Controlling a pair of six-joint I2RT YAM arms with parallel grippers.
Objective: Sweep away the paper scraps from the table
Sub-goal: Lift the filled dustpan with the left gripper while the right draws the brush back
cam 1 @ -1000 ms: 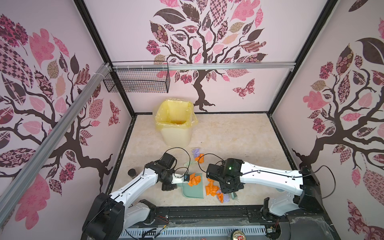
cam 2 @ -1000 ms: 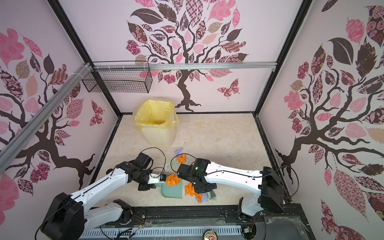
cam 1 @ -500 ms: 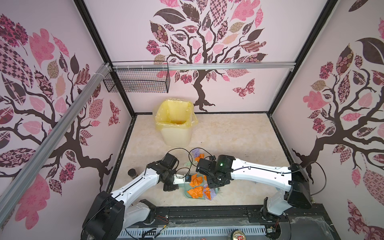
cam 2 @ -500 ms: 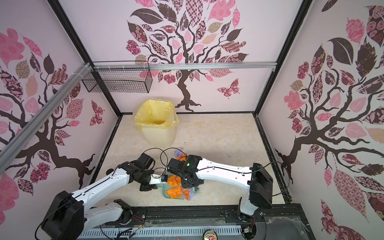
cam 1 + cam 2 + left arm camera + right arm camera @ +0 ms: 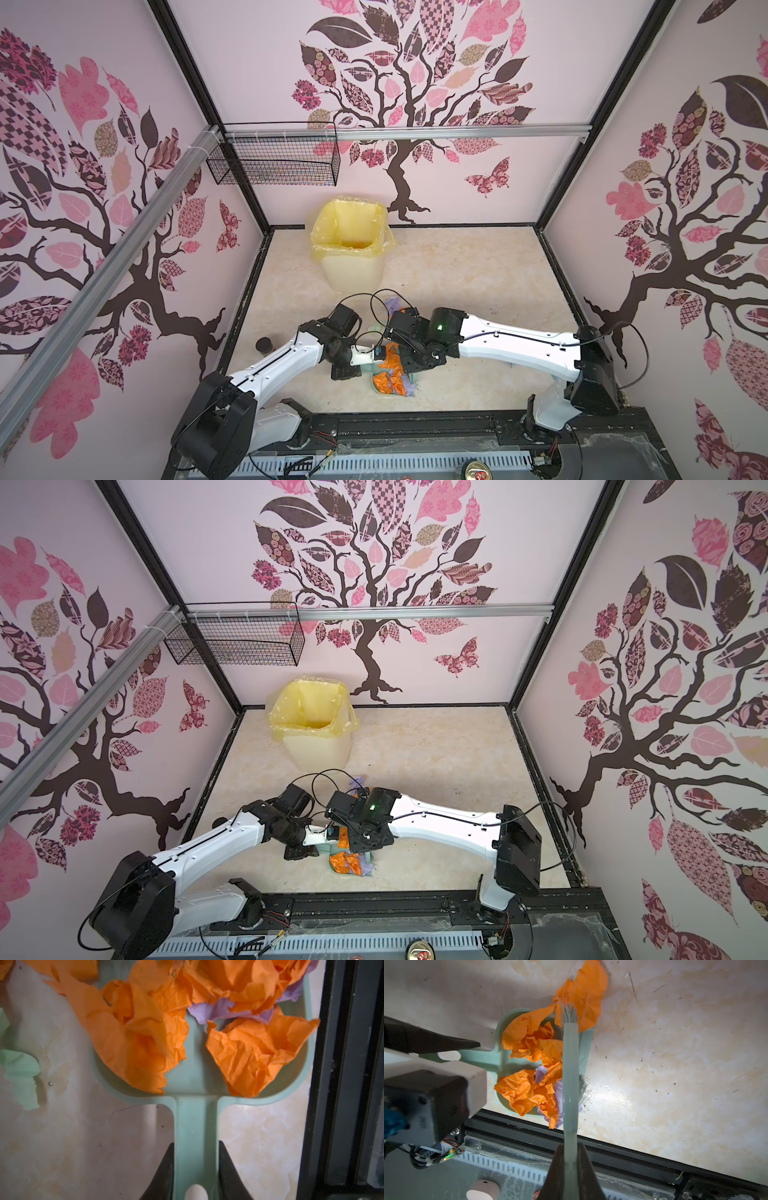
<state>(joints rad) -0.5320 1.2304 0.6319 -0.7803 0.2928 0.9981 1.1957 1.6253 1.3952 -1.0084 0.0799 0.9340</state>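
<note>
Your left gripper (image 5: 195, 1145) clamps the dustpan (image 5: 195, 1118) by its flat plastic handle. Just ahead of it the pan, on the marbled table (image 5: 72, 1136), is heaped with crinkled orange and lavender scraps (image 5: 145, 1043). Your right gripper (image 5: 571, 1145) pinches the brush (image 5: 570, 1059) by its slim handle, its wispy bristles (image 5: 570, 1012) ahead resting on an orange scrap at the pan's mouth.

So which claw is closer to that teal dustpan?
Left. The left gripper is clamped on the handle of the dustpan. The right gripper holds the brush by its handle, off the pan; only the brush reaches across its mouth.
</note>
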